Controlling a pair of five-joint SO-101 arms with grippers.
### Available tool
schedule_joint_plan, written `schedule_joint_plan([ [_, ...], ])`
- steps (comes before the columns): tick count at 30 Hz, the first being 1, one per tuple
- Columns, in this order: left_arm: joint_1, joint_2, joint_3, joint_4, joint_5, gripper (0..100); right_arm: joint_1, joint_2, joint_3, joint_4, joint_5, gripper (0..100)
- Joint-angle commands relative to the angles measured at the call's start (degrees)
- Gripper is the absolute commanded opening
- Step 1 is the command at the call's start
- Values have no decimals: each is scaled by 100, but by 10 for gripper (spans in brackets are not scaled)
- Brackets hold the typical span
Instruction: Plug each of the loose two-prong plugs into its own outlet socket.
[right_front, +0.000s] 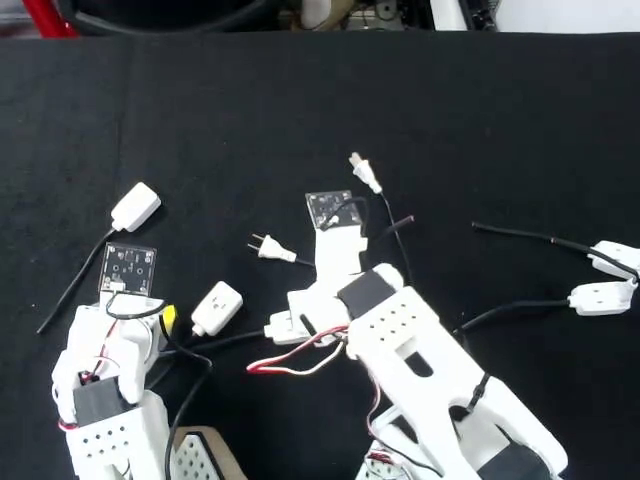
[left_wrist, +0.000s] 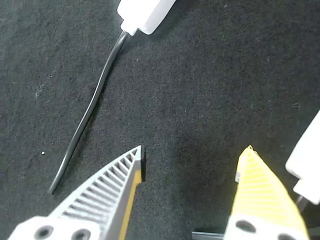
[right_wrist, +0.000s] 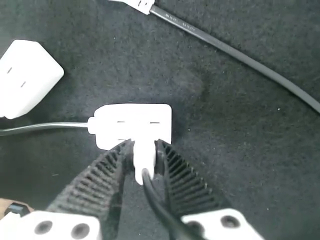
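- The right gripper (right_wrist: 144, 146) is clamped on a white plug (right_wrist: 144, 162). The plug's black cord runs back between the fingers toward the wrist.
- Right at the tips, the plug's front end touches the near long side of a socket (right_wrist: 132, 125), a flat white block lying on the worktop (right_wrist: 240, 130) with slots on its upward face.
- The plug's axis follows the gripper's own line. The socket's long axis lies across that line, with its cord leaving one end.
- The prongs are hidden, so I cannot tell whether they are fully in. If they are not, the move is probably a straight push ahead along the gripper's line, with no turning.
- Farther ahead and off to one side is a second socket (right_wrist: 27, 80), apart from the first and with nothing in it.
- The left gripper (left_wrist: 194, 148) is spread wide over bare worktop, with nothing between its fingers.
- A third socket (left_wrist: 145, 12) lies well ahead of the left gripper's tips, and its cord trails back past the grey finger.
- Farthest off, a loose plug (right_front: 272, 248) lies flat beyond the right gripper. The right arm is nearer to it than the left.
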Motion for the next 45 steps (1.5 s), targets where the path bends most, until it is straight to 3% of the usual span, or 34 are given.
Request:
schedule_joint_plan([
  [1,-13,-53,22,53,-62,296,176,22,-4,-53,-9,12],
  [14,-13,-53,22,53,-62,296,299,75,13,-53,176,12],
  [22,-13,-53,22,53,-62,296,-114,1587,-207,-484,141,12],
  [36,-13,-53,31,53,-62,296,-114,2123,-497,114,185,12],
  [45,-13,-53,40,26,-62,296,440,2123,-505,193,615,12],
])
